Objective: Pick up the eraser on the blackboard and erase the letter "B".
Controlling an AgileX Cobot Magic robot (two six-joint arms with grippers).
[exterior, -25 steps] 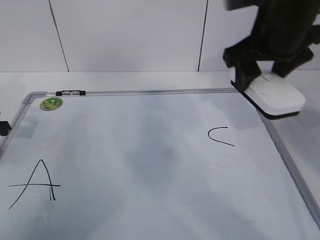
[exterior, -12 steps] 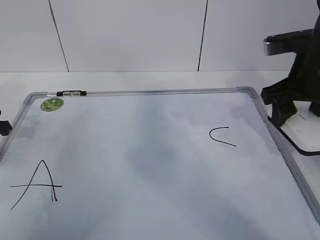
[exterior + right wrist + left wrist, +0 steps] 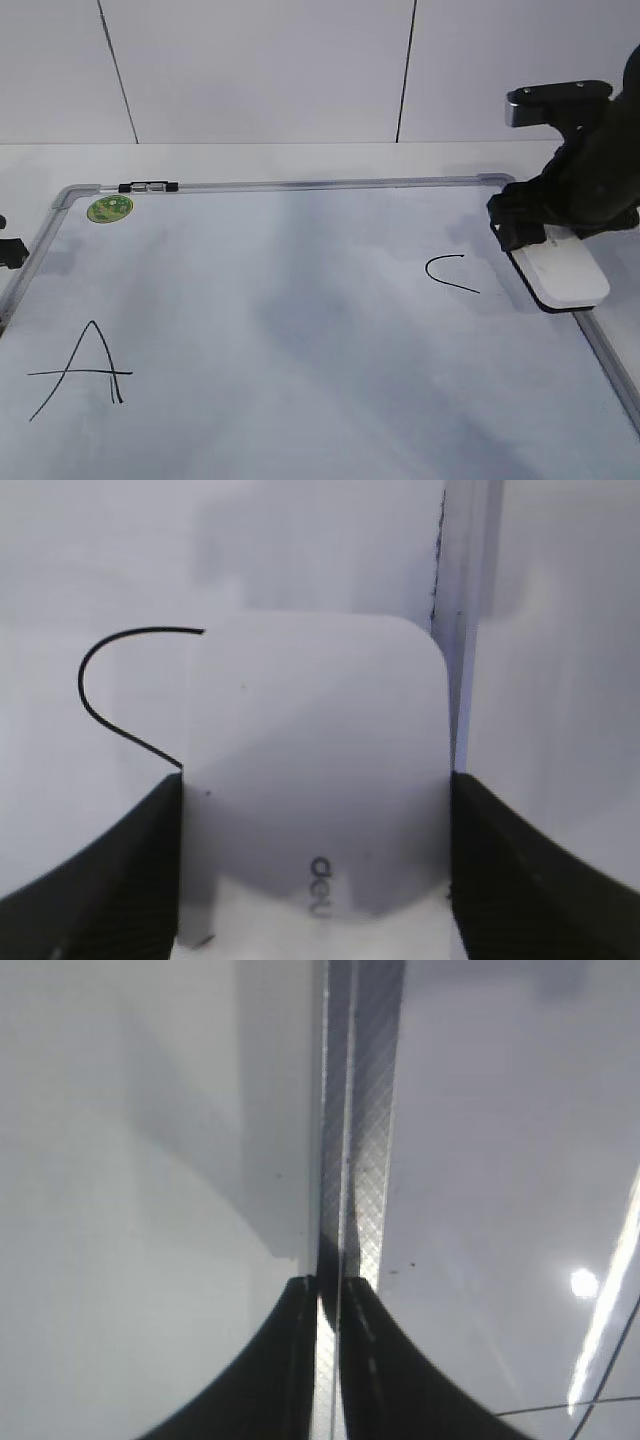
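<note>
The blackboard point(image 3: 300, 320) is a white board with a grey frame, lying flat. It carries a black "A" point(image 3: 80, 370) and a black "C" point(image 3: 450, 272). No letter "B" shows on it. My right gripper point(image 3: 545, 235) is shut on the white eraser point(image 3: 565, 272), which lies over the board's right edge just right of the "C". The right wrist view shows the eraser point(image 3: 320, 710) between the jaws point(image 3: 315, 790), partly covering the "C" point(image 3: 120, 690). My left gripper point(image 3: 8, 253) is shut on the board's left frame point(image 3: 365, 1110), seen between its jaws point(image 3: 328, 1285).
A round green sticker point(image 3: 110, 209) sits at the board's far left corner, with a small black clip point(image 3: 147, 186) on the top frame beside it. White table surrounds the board, and a white panelled wall point(image 3: 260, 70) stands behind it.
My right gripper brought the eraser down from the far right corner, out past the right edge, then back onto the board beside the "C". The board shifted slightly right.
</note>
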